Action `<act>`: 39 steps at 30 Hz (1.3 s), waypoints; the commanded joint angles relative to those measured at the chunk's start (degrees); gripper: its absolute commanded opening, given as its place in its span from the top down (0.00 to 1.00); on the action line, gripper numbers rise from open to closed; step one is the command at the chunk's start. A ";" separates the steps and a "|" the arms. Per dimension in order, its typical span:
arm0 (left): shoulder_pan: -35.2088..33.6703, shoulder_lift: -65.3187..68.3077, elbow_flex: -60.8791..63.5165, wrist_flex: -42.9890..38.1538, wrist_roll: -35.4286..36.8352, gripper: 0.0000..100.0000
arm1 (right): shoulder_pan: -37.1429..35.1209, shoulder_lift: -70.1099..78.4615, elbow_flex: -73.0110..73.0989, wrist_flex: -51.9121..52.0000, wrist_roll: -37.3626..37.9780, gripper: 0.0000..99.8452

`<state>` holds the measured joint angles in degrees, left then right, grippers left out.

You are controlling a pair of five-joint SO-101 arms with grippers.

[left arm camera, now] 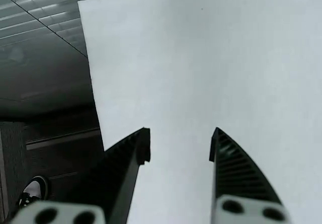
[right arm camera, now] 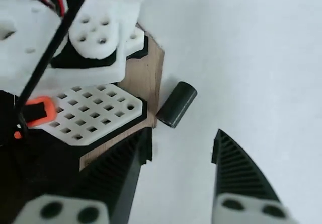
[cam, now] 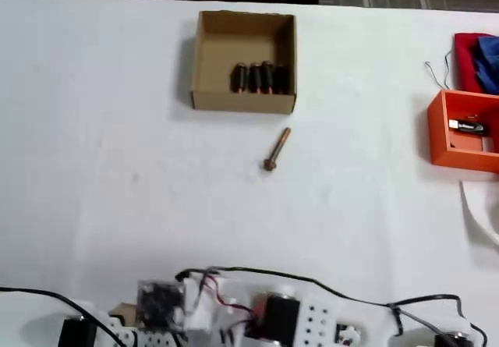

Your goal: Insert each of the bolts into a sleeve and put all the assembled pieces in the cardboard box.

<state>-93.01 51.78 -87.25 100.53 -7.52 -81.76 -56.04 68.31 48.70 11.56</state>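
Box (cam: 226,39) has pieces (cam: 261,77), one bolt (cam: 277,149) left — a sleeve (right arm camera: 176,104) sits just past the right gripper's (right arm camera: 181,146) spread jaws (left gripper (left arm camera: 178,143) gapes empty too).

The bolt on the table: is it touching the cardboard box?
Apart. The high view shows the bolt lying alone, with a strip of bare white table between it and the cardboard box.

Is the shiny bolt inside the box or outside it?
Outside. The bolt lies on its side on the white table, on the arms' side of the cardboard box, not touching it. Dark pieces lie inside.
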 commanded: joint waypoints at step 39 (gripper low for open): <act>-1.49 -0.35 -1.98 -4.57 0.26 0.78 | 0.04 13.23 -6.68 -1.89 5.54 0.82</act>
<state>-93.45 51.78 -87.25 97.63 -7.52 -81.58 -44.35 61.89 49.32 18.86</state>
